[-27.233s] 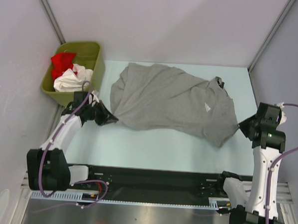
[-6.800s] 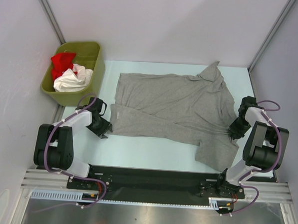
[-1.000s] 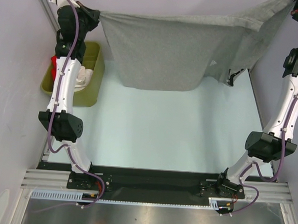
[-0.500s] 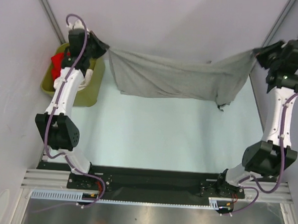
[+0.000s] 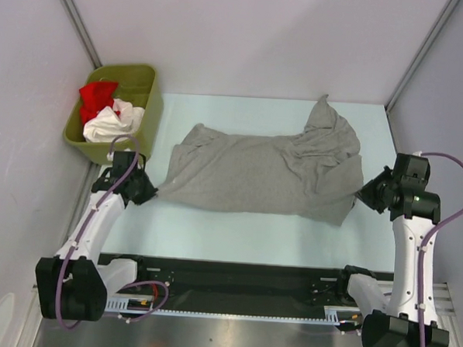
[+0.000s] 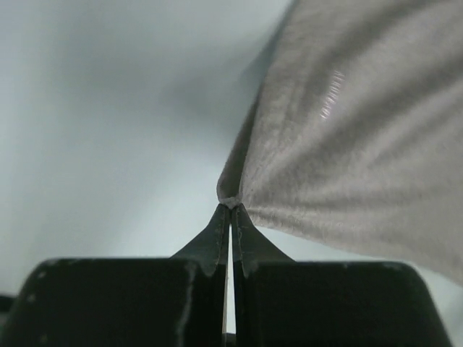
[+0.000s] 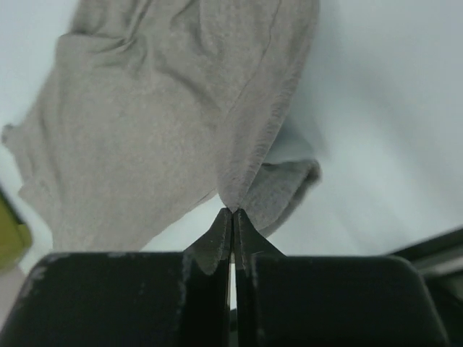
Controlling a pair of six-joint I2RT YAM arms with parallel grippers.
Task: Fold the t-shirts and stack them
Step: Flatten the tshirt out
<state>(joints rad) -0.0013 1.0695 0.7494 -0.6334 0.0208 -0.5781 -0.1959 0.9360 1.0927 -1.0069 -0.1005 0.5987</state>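
The grey t-shirt lies rumpled across the middle of the table, strung between both arms. The left gripper is pinching its left corner and the right gripper its right edge, both squeezed tight on the fabric. There's bare tabletop on the near side. A red shirt and a white shirt are wadded up in the olive bin at far left, so their shapes are hard to read.

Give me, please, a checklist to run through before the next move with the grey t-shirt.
1. The left hand pinches a corner of the grey t-shirt: ok.
2. The right hand pinches its opposite edge: ok.
3. Shirt rests on the table: ok.
4. Shirt flat and smooth: not ok, creased, with one part bunched toward the far side.
5. Logo side up: cannot tell.
6. The red t-shirt and white t-shirt sit inside the bin: ok.
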